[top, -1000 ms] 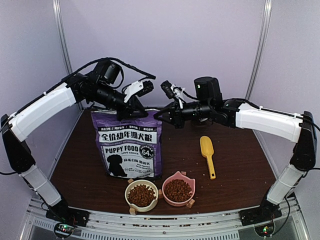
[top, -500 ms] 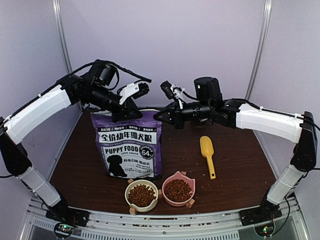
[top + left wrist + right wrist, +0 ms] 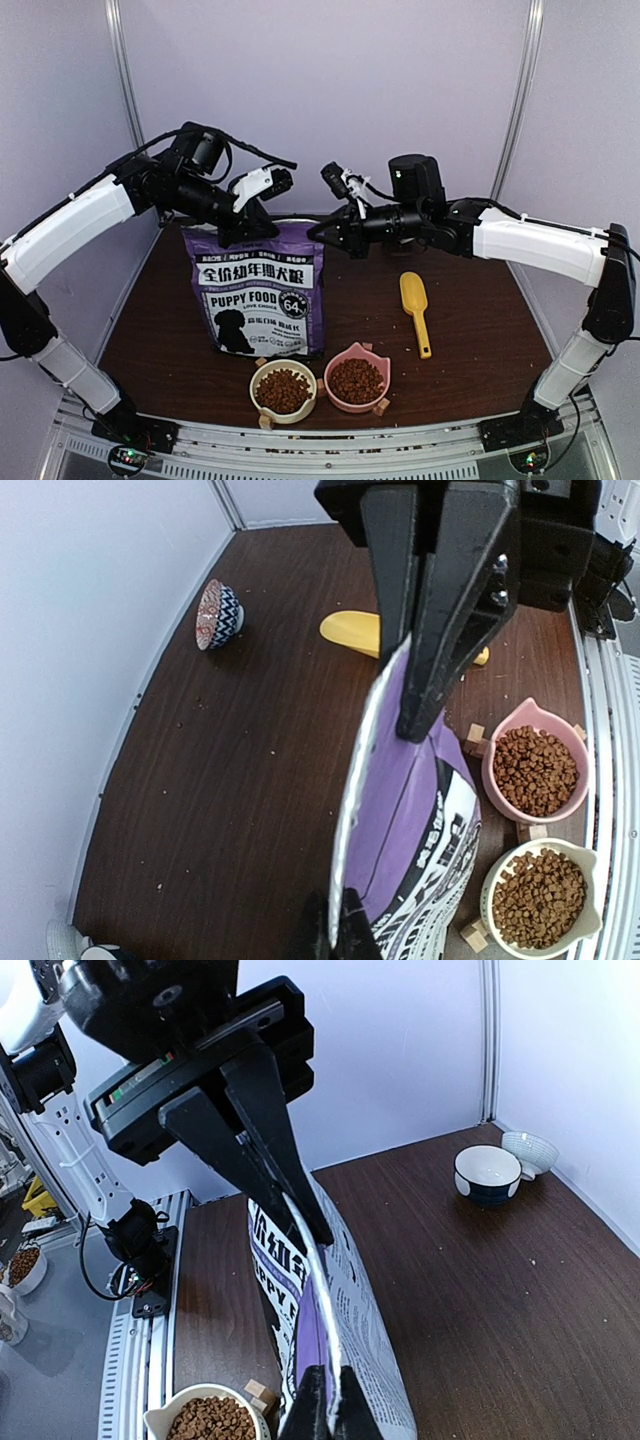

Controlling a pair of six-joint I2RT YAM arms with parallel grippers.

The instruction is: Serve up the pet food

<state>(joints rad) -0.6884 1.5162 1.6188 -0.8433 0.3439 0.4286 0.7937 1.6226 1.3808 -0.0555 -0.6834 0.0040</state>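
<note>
Starting at the near edge of the worktop (image 3: 470, 330), I record the pet food (image 3: 283, 390) as served: brown kibble fills the cream bowl (image 3: 258, 400) and the pink bowl (image 3: 372, 356) just beside it, both directly in front of the purple bag (image 3: 262, 300). The bag stands upright behind the bowls, printed face toward the arm bases, and its top edge runs left to right. That edge is what the coming move turns on, since it is a flat seam stretched between the two arms. The left end effector (image 3: 245, 228) is pressed together on the seam near its middle. The right end effector (image 3: 325, 232) is pressed together on it near the right corner. Both wrist views show the seam caught between narrow dark fingers, with no gap visible. The kibble therefore lies below and nearer than both end effectors, roughly midway between them, so neither arm is clearly closer. The yellow scoop (image 3: 416, 305) lies flat to the right of the bag, touched by nothing and nearer the right arm. I judge that what remains concerns the bag, not the bowls.
</note>
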